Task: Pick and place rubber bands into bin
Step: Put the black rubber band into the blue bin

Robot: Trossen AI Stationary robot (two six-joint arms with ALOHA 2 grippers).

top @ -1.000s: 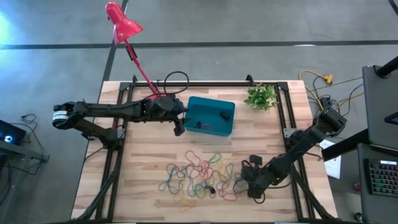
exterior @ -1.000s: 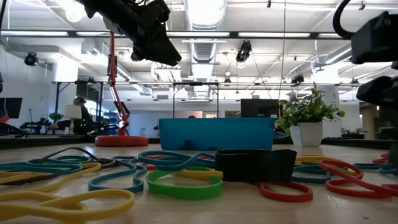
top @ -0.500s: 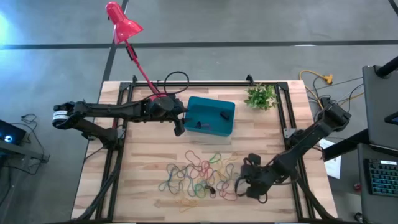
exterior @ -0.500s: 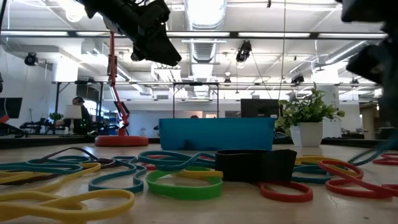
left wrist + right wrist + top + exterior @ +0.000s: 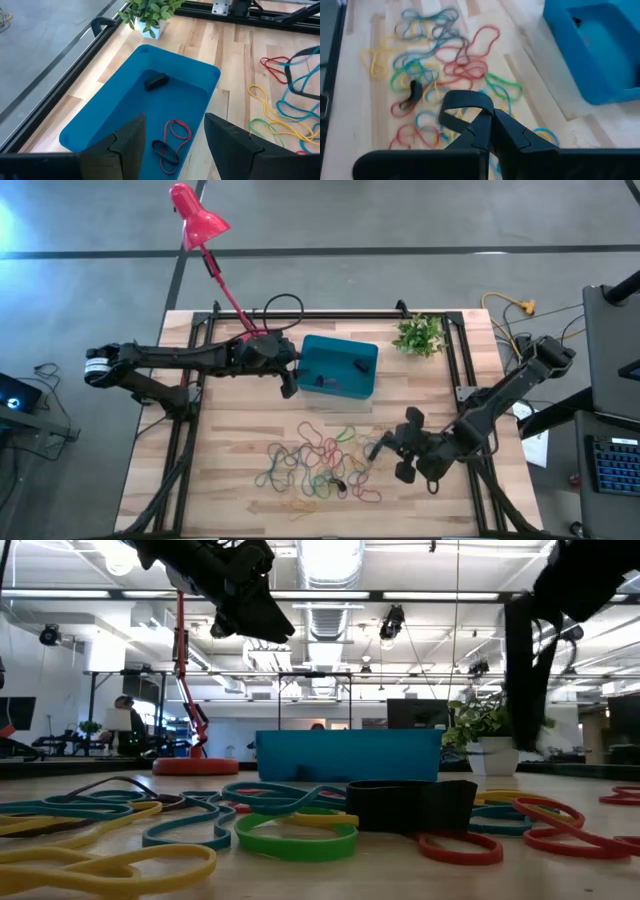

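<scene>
Between right pincer (image 5: 487, 120) fingertips: black rubber band (image 5: 465, 102) gripped, above pile (image 5: 320, 460).

Bin (image 5: 348, 755) interior hidden at table height

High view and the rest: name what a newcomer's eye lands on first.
A tangle of colored rubber bands sprawls across the front of the table. Behind it sits the teal bin, the left gripper hovering open at its edge. The right gripper, raised beside the pile, is shut on a black band.
</scene>
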